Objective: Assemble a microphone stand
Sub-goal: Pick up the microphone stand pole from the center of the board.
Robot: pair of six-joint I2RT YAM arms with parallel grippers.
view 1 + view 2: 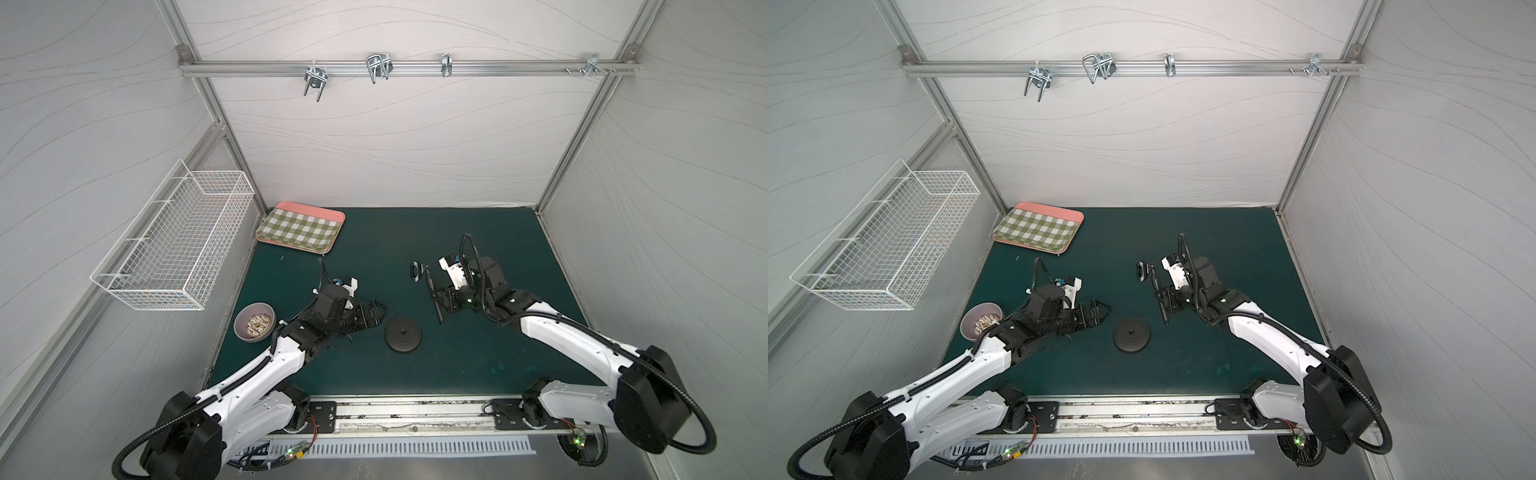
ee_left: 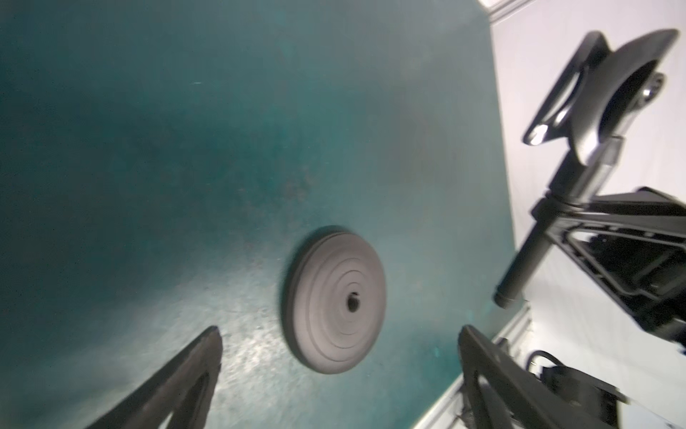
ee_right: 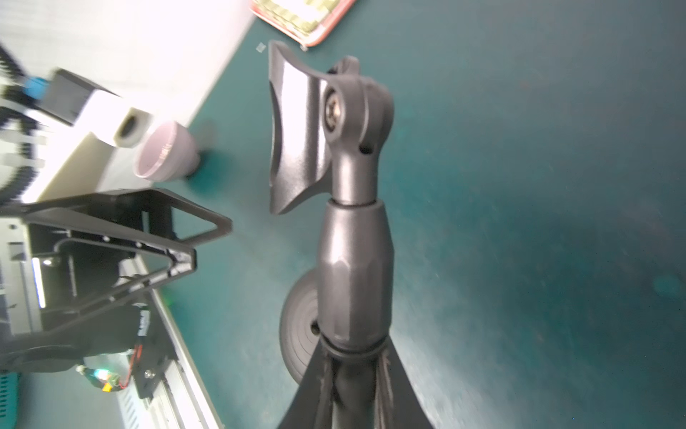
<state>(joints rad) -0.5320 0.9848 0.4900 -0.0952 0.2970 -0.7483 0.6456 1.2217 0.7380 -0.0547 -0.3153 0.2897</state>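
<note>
The stand's round black base lies flat on the green mat, its centre hole facing up. The thin black rod with its U-shaped clip hangs tilted above the mat, just right of the base and apart from it. My right gripper is shut on the rod below its collar. My left gripper is open, just left of the base and not touching it. In the left wrist view the base lies ahead between the spread fingers.
A grey bowl holding something pale sits at the mat's left edge beside my left arm. A checked tray lies at the back left. A white wire basket hangs on the left wall. Metal hooks hang from the rail behind.
</note>
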